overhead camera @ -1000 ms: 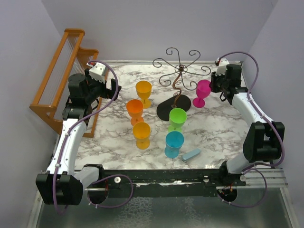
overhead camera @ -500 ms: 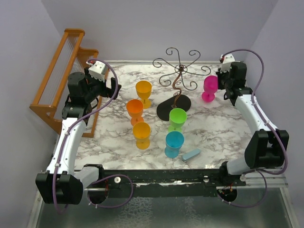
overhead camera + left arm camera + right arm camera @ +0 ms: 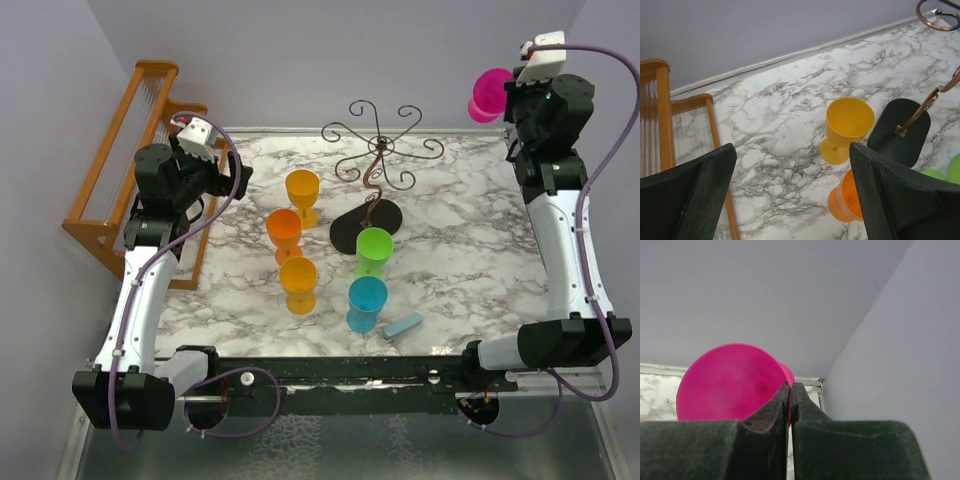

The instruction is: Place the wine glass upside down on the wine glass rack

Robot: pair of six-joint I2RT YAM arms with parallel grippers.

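Hot-pink plastic wine glass (image 3: 488, 95) — tipped sideways, up high — pinched tight in the right gripper (image 3: 790, 390); left gripper (image 3: 792, 165) gapes wide, empty.

A white marble-patterned table (image 3: 470, 260) with grey veins carries five plastic goblets, all upright. On the left, three stand in a loose line from far to near: a yellow goblet (image 3: 302, 192), an orange goblet (image 3: 284, 232) just nearer and a little left, and an amber goblet (image 3: 298, 282) nearest. To their right, a green goblet (image 3: 374, 248) stands just beyond a blue goblet (image 3: 367, 302) (whether the two touch cannot be told). A small pale blue flat piece (image 3: 404, 325) lies just right of the blue goblet's foot. An orange-brown wooden stepped rack (image 3: 110, 190) stands along the table's left edge.
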